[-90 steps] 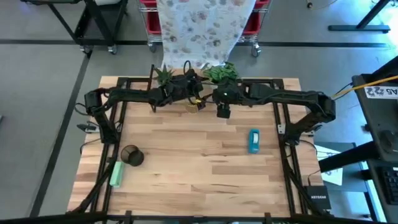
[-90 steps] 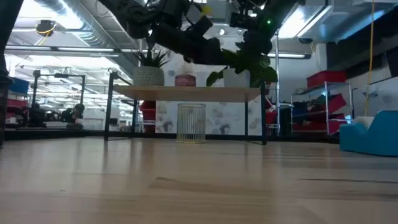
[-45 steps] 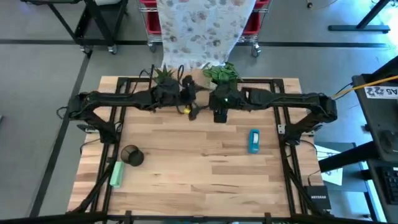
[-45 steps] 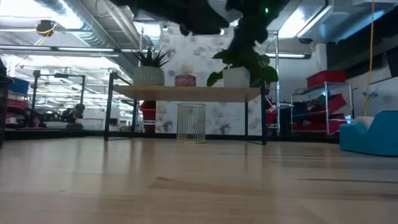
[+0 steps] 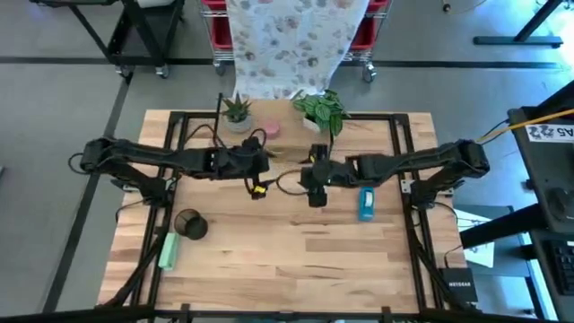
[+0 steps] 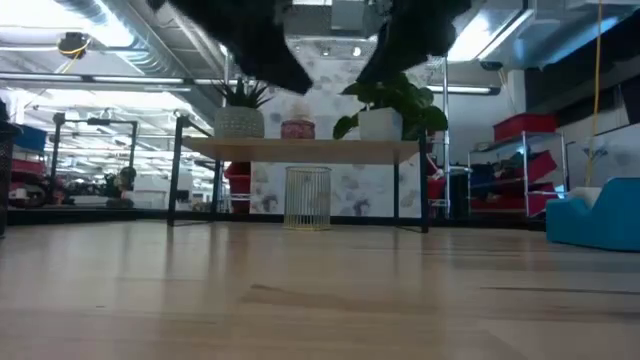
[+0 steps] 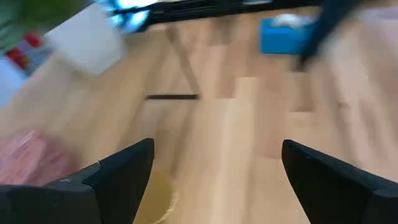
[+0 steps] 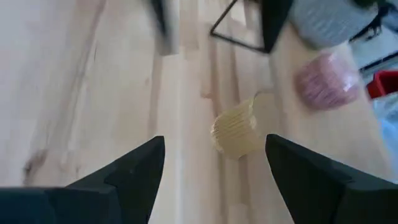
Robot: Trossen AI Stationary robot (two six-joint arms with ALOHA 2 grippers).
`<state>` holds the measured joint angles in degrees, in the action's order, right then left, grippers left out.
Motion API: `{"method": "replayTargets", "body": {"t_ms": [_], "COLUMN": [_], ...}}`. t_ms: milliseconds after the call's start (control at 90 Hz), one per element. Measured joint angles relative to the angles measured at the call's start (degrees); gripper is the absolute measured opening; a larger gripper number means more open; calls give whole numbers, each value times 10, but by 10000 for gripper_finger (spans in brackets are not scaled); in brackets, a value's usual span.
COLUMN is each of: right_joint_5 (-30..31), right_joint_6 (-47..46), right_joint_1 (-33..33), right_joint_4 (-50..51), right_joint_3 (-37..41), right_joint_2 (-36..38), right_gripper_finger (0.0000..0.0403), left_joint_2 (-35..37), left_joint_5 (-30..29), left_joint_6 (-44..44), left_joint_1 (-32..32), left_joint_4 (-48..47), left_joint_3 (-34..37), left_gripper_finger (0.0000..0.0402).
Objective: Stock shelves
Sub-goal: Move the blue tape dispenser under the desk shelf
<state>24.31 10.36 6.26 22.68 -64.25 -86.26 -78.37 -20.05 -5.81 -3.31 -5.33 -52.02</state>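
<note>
The shelves (image 6: 310, 150) stand at the table's far edge on thin black legs. Their plank top carries a spiky plant in a grey pot (image 6: 240, 118), a pink item (image 6: 298, 128) and a leafy plant in a white pot (image 6: 384, 118). A pale wire cup (image 6: 308, 197) stands on the table at the shelves; in the right wrist view the cup (image 8: 236, 132) lies ahead of the fingers. My left gripper (image 5: 260, 175) and my right gripper (image 5: 310, 176) hover open side by side over the table's middle, in front of the shelves. Nothing sits between the left gripper's (image 7: 214, 149) fingers, nor between the right gripper's (image 8: 214, 143).
A blue item (image 5: 365, 203) lies on the table just right of my right gripper. A black cup (image 5: 190, 224) and a green item (image 5: 168, 251) sit near the left front. Bare wood lies toward the near edge.
Both grippers have drawn back from the shelves toward the table's near edge, and the left arm has swung out to the left. The things on the shelves and the wire cup stand as before.
</note>
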Motion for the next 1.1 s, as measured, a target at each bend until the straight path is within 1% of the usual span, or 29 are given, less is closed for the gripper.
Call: {"method": "replayTargets", "body": {"t_ms": [78,222,311,411,678,956,1100], "right_joint_5": [40,103,127,148,152,152,152], "right_joint_6": [-33,-84,-99,-99,-97,-101,-101], "right_joint_1": [22,60,78,91,95,95,95], "right_joint_4": [-18,-37,-45,-60,-60,-59,-60], "right_joint_3": [25,36,37,37,37,37,37], "right_joint_2": [0,0,0,0,0,-1,-1], "right_gripper_finger": [266,266,266,266,266,266,266], "left_joint_2": [0,-2,-4,-7,-43,-75,-75], "left_joint_5": [-17,-10,5,40,109,110,110], "left_joint_6": [24,36,36,42,28,1,-6], "left_joint_1": [-16,-52,-72,-100,-139,-158,-164], "left_joint_4": [3,11,17,20,88,151,157], "left_joint_3": [14,20,20,20,20,20,20], "left_gripper_finger": [336,336,336,336,336,336,336]}}
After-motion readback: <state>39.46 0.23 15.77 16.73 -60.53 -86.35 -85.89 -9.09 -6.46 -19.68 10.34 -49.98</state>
